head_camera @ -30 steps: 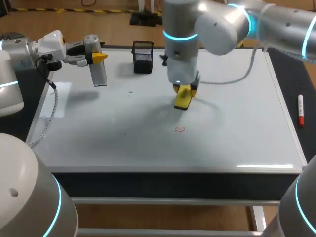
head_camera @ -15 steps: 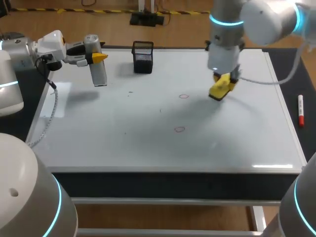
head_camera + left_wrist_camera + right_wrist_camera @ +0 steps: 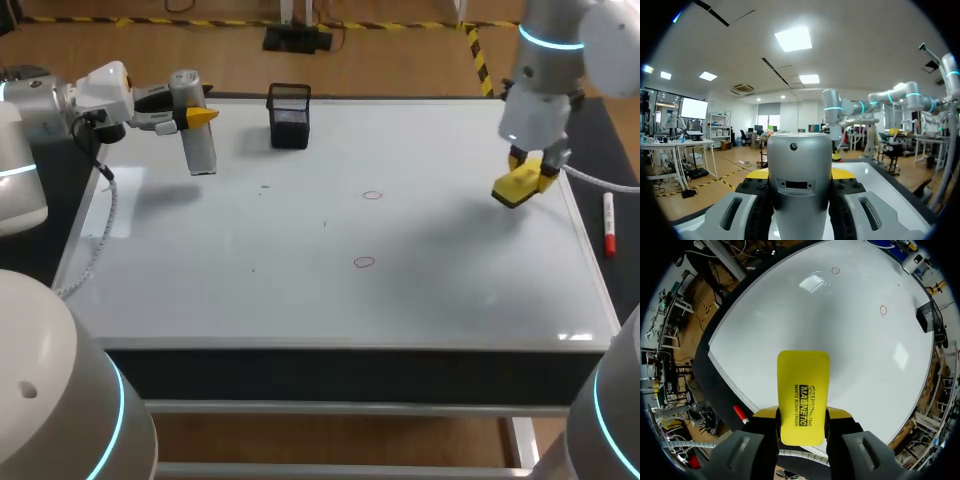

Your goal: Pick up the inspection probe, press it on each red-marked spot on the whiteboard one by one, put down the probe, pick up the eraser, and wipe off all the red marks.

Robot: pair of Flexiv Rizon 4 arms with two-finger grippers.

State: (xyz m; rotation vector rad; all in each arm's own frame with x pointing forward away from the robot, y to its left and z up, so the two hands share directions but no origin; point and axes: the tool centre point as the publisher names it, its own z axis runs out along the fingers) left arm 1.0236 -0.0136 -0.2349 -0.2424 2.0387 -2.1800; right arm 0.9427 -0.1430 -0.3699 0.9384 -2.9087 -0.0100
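Observation:
My left gripper point(image 3: 197, 117) is shut on the grey cylindrical probe point(image 3: 198, 145), held above the whiteboard's point(image 3: 300, 300) far left corner. In the left wrist view the probe point(image 3: 800, 185) fills the space between the fingers of the left gripper point(image 3: 800, 175). My right gripper point(image 3: 530, 165) is shut on the yellow eraser point(image 3: 517, 186), just above the board near its right edge. The right wrist view shows the eraser point(image 3: 803, 395) sticking out ahead of the right gripper point(image 3: 802, 416). Two small red circles point(image 3: 373, 195) point(image 3: 364, 262) lie mid-board; both red circles point(image 3: 883, 310) point(image 3: 835, 270) show far ahead of the eraser.
A black mesh basket point(image 3: 289, 116) stands at the board's far edge, right of the probe. A red marker point(image 3: 609, 225) lies on the dark strip beyond the board's right edge, close to the eraser. A cable point(image 3: 100, 230) trails along the left edge.
My right arm has carried the eraser from over the upper red circle in the middle across to the board's right edge. That circle still shows. The left arm has stayed still.

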